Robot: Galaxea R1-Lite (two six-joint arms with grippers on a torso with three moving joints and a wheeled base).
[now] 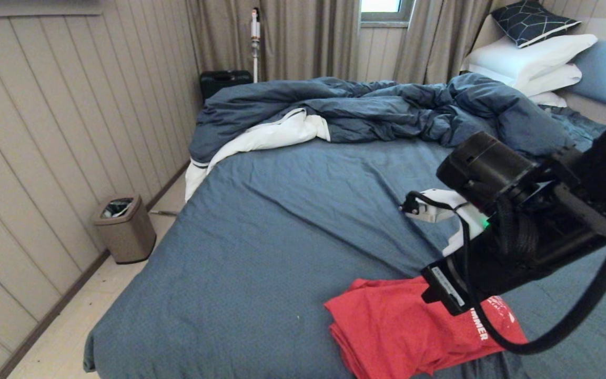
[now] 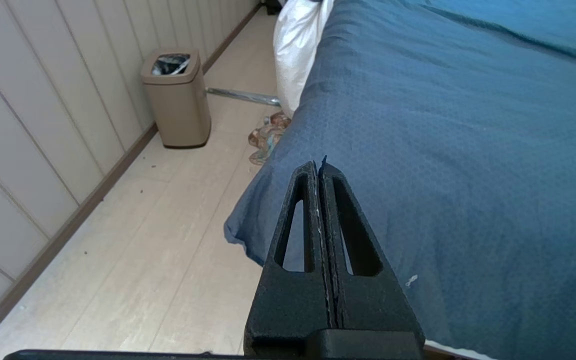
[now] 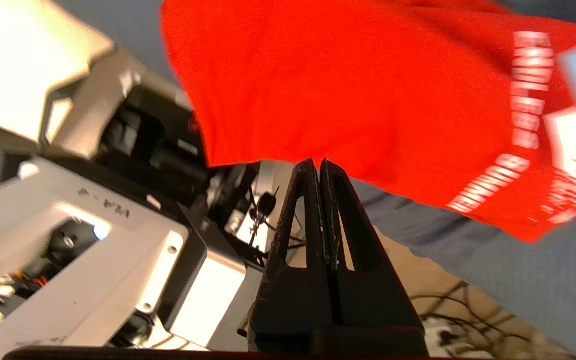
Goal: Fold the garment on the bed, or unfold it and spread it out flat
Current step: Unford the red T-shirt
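Note:
The garment [image 1: 392,326] is a red T-shirt lying folded in a rough rectangle on the near part of the bed [image 1: 292,210], white print showing at its right end. My right arm [image 1: 518,210] hangs over the shirt's right side and hides part of it. In the right wrist view the right gripper [image 3: 316,162] is shut with nothing between its fingers, its tips at the edge of the garment [image 3: 343,85]. The left gripper [image 2: 318,165] is shut and empty, low beside the bed's [image 2: 443,150] left corner, away from the shirt.
A rumpled dark blue duvet [image 1: 376,105] with white lining covers the far half of the bed, with white pillows [image 1: 529,58] at the back right. A tan bin [image 1: 124,229] stands on the floor by the panelled wall. My own base [image 3: 93,225] sits close beside the right gripper.

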